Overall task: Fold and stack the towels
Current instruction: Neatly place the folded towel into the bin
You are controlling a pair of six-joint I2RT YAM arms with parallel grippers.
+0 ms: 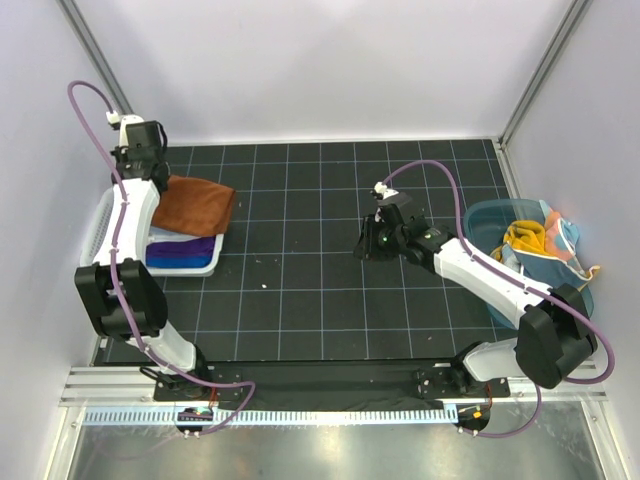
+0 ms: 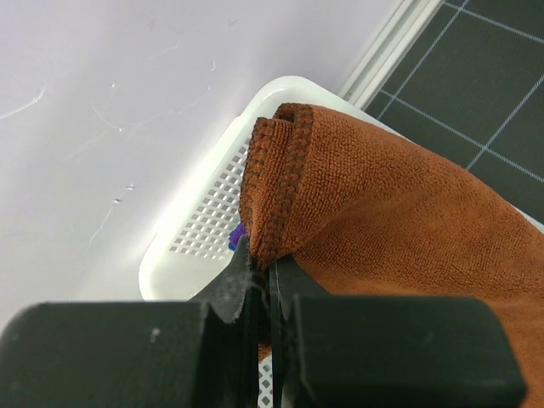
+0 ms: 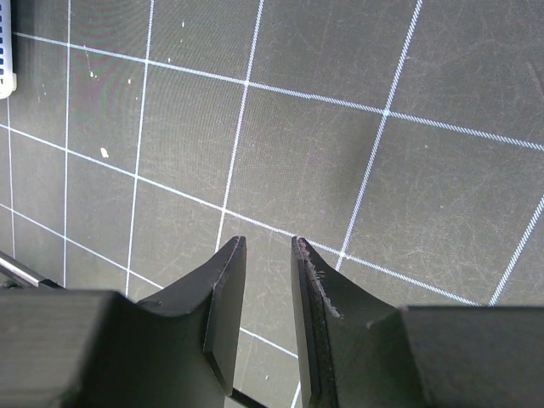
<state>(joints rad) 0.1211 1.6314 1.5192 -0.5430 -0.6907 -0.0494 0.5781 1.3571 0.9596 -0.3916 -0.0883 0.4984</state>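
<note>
Left gripper (image 2: 262, 270) was clamped on hemmed edge of rust brown towel (image 1: 197, 205), upper left of frame, over white basket (image 1: 104, 228). Right gripper (image 3: 268, 255) was empty, jaws narrowly parted, above grid mat (image 1: 300, 290), centre right. More towels (image 1: 525, 240) in teal tub (image 1: 488, 216), far right.

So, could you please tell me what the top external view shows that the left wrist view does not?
Only the top external view shows the right hand over the mat and the teal tub holding loose towels. Only the left wrist view shows the left hand shut on the stitched edge of the rust brown towel. Both show that towel draped over the rim of the white basket.
</note>
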